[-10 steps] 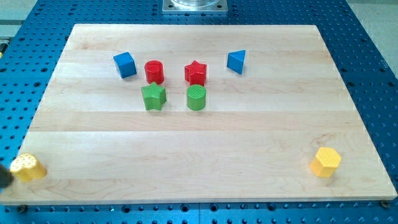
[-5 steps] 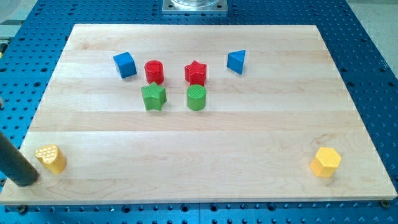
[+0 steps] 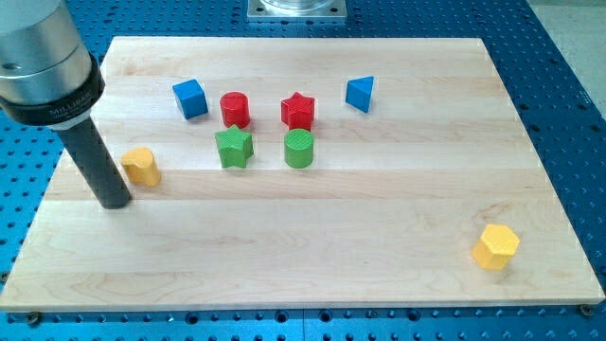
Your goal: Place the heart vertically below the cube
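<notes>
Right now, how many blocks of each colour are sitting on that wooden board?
Blue: 2 — blue cube, blue triangular block
Red: 2 — red cylinder, red star
Green: 2 — green star, green cylinder
Yellow: 2 — yellow heart, yellow hexagon
Total: 8
My tip rests just left of the yellow heart.

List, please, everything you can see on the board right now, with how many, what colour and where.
cube: one, blue, upper left
heart: one, yellow, left side, below the cube
cylinders: one red, one green, upper middle
stars: one red, one green, upper middle
triangular block: one, blue, upper right of the group
hexagonal block: one, yellow, lower right corner
board: one, light wood
my tip: dark, just lower left of the heart
</notes>
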You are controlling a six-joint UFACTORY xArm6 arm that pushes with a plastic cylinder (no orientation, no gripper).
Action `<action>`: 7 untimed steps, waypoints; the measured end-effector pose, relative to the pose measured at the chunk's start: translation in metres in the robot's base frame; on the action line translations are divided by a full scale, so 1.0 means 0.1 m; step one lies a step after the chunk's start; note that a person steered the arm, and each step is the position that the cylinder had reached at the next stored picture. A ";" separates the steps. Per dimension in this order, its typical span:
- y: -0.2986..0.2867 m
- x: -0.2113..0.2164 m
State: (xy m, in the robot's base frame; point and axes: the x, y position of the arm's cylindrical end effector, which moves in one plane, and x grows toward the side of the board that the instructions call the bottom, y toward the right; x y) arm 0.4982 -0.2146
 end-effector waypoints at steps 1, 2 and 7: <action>0.00 -0.33; 0.00 -0.51; 0.15 -0.60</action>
State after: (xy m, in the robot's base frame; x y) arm 0.4380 -0.1995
